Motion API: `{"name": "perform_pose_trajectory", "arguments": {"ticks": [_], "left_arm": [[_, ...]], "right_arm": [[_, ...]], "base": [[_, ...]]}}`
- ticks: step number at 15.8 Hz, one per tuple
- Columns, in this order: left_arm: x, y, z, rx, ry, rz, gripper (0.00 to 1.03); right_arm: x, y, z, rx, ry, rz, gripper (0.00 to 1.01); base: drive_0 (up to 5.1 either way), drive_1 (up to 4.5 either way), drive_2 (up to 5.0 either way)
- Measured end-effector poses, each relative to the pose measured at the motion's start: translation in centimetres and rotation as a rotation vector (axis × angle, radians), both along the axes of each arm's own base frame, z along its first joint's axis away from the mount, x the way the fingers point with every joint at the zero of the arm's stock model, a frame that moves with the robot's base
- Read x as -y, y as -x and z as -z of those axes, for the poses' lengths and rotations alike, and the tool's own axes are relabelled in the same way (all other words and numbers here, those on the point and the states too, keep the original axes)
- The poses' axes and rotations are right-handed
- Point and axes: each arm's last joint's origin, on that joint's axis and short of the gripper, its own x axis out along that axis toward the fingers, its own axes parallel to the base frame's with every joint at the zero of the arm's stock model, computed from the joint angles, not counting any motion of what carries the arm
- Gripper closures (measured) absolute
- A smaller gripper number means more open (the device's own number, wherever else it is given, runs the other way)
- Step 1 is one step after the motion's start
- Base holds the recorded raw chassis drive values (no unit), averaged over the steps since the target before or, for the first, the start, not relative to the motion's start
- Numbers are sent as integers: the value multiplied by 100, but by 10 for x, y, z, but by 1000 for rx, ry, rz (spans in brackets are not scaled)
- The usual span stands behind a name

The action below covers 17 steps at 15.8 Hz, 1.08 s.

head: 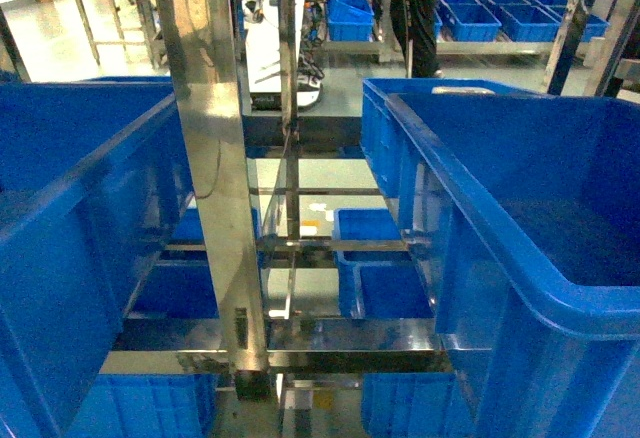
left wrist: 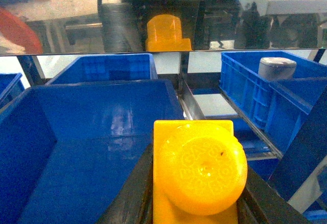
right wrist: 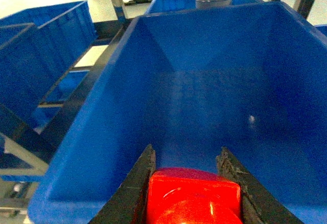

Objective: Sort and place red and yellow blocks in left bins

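Left wrist: end effector grasps yellow brick; right grasps red cube above crate.

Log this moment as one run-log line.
left claw: shut on yellow block | right claw: shut on red block | both over blue bins

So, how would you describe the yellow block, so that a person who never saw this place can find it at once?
In the left wrist view, look above the near edge of the large deep blue plastic crate that fills the lower left. There the left gripper is shut on a glossy yellow plastic toy brick, its round embossed stud facing the camera. Its yellow stands out from the blue crates around it.
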Motion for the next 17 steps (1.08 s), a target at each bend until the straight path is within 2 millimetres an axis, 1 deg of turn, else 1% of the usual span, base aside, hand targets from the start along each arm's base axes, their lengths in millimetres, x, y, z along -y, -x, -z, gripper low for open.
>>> {"name": "perform_pose_trajectory", "arguments": {"ticks": [1,2,3,6,8,9,10,11,12,14,15,16,17], "left_arm": [[0,0,0,1,0,0,76],[0,0,0,0,0,0,76],[0,0,0,0,0,-1,76],[0,0,0,0,0,-1,76],[0,0,0,0,0,-1,76],[0,0,0,0,0,-1,76],[0,0,0,0,0,-1,76],[0,0,0,0,0,-1,76],[0,0,0,0,0,-1,76],[0,0,0,0,0,-1,76],[0,0,0,1,0,0,76],[0,0,0,0,0,0,76],[0,0,0,0,0,-2,76]], "right_arm": [[-2,-24,-9,-2,-28,1,72],[-5,-54,-10,-30,-53,-4,72],[-8,-82,0,-92,-68,-9,72],[-13,-154,42,-273,-59,-27,72],[-9,-191,72,-325,3,1,72],[-6,-203,88,-347,20,8,72],[-1,-206,101,-357,23,27,70],[8,-201,109,-364,10,48,58],[13,-190,105,-338,7,61,47],[19,-153,79,-220,0,47,25],[24,-129,66,-217,-37,21,14],[31,-101,59,-214,-66,16,3],[39,-74,52,-202,-97,1,2]], "base": [[0,0,0],[0,0,0],[0,0,0],[0,0,0],[0,0,0],[0,0,0],[0,0,0],[0,0,0],[0,0,0],[0,0,0],[0,0,0],[0,0,0],[0,0,0]]}}
